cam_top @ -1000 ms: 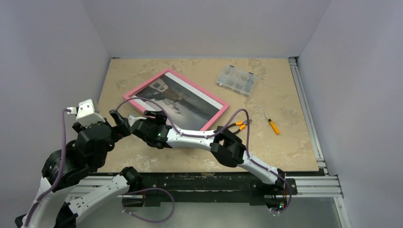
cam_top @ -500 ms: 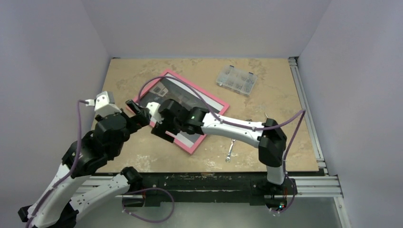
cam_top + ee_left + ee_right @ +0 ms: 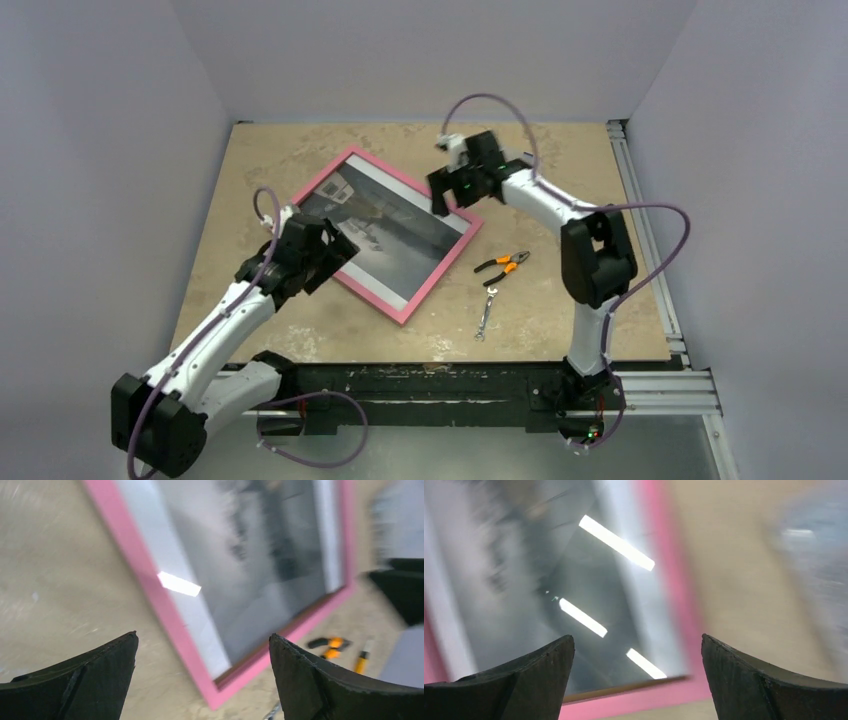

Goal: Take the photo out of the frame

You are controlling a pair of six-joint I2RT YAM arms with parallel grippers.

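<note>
The pink frame (image 3: 440, 271) lies flat on the table, turned like a diamond. The photo (image 3: 390, 230), a grey scene with white margins, sits inside it. My left gripper (image 3: 335, 255) is open and empty over the frame's near-left edge. In the left wrist view, the frame (image 3: 145, 575) and photo (image 3: 250, 570) lie below its spread fingers (image 3: 202, 640). My right gripper (image 3: 440, 195) is open and empty over the frame's right corner. In the right wrist view, the photo (image 3: 549, 580), a thin brown strip and the pink edge (image 3: 634, 702) lie between its fingers (image 3: 636, 639).
Orange-handled pliers (image 3: 503, 265) and a small wrench (image 3: 485, 315) lie right of the frame's near corner. The pliers (image 3: 330, 644) and a yellow-handled screwdriver (image 3: 361, 661) show blurred in the left wrist view. Grey walls enclose the table; a metal rail (image 3: 640, 220) runs along its right edge.
The right arm swung from the frame's near-left side across to its far right corner. The left arm reached down and right to the frame's near-left edge. Pliers and wrench are now uncovered.
</note>
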